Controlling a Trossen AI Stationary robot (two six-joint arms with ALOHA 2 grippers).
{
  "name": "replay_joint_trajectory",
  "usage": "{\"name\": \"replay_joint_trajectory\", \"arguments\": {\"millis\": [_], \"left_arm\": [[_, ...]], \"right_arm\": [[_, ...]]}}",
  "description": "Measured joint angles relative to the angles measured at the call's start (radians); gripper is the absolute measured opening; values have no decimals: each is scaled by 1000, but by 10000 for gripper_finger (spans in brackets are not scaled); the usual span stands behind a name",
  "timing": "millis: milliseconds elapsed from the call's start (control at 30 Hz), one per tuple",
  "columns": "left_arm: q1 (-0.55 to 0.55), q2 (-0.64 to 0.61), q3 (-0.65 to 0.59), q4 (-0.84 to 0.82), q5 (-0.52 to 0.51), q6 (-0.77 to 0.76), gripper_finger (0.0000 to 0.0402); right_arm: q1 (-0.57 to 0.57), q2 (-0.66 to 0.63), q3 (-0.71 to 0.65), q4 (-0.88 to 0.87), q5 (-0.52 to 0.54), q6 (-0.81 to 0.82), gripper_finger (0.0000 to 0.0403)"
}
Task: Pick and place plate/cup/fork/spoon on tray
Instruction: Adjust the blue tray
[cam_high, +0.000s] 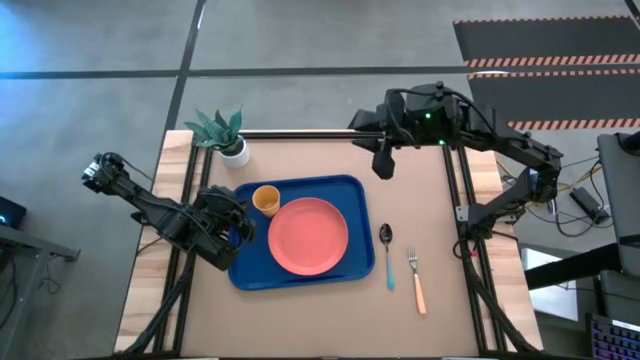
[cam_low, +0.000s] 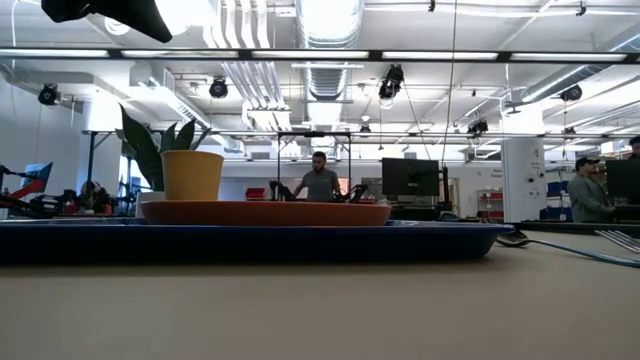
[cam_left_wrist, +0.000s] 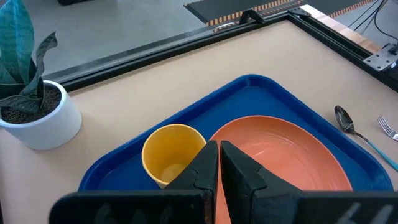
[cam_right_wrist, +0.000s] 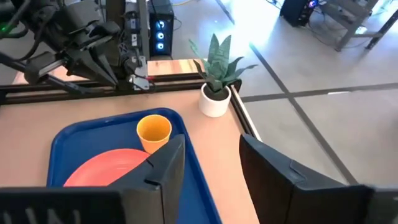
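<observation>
Nearest me on bare table, right of tray: fork (cam_high: 416, 282) and spoon (cam_high: 387, 254), side by side | on tray (cam_high: 248, 272): plate (cam_high: 308, 236), cup (cam_high: 266, 200) at its far-left | I see left gripper (cam_high: 238, 228) with fingers pressed together at tray's left edge | far side: right gripper (cam_high: 382, 166) hovering, fingers spread, holding nothing.
</observation>
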Motion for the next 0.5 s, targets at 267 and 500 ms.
{"name": "replay_joint_trajectory", "arguments": {"millis": [267, 500], "left_arm": [[0, 0, 0, -2, 0, 7, 0], [0, 0, 0, -1, 1, 8, 0]], "right_arm": [[0, 2, -20, -2, 32, 9, 148], [0, 2, -20, -2, 121, 1, 148]]}}
